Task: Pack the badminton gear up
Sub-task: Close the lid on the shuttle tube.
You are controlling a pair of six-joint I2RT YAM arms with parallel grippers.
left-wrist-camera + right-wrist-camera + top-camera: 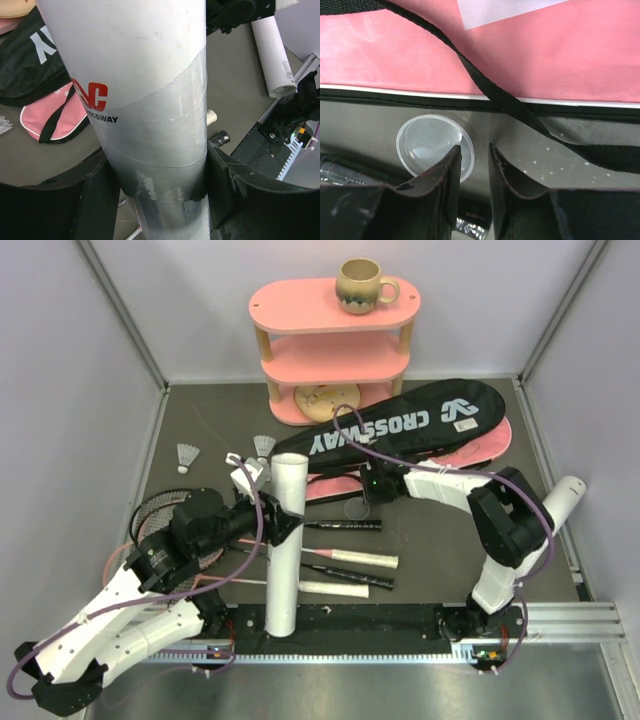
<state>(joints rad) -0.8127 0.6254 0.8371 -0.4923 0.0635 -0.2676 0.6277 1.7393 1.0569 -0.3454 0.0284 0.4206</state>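
1. Upper centre: a mug (360, 285) stands on the top tier of the shelf (300, 308).
2. Before the shelf, the CROSSWAY bag (400, 425) lies diagonally atop another bag (495, 445).
3. Centre: an upright tube (285, 540), racket handles (360, 560) to its right, shuttlecocks (186, 456) to its upper left.

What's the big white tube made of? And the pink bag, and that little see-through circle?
The tube looks like stiff cardboard or plastic, smooth and white, with shiny clear tape wrapped round it. The pink bag looks like soft woven cloth with a slight sheen. The circle is thin, glossy clear plastic, probably a lid.
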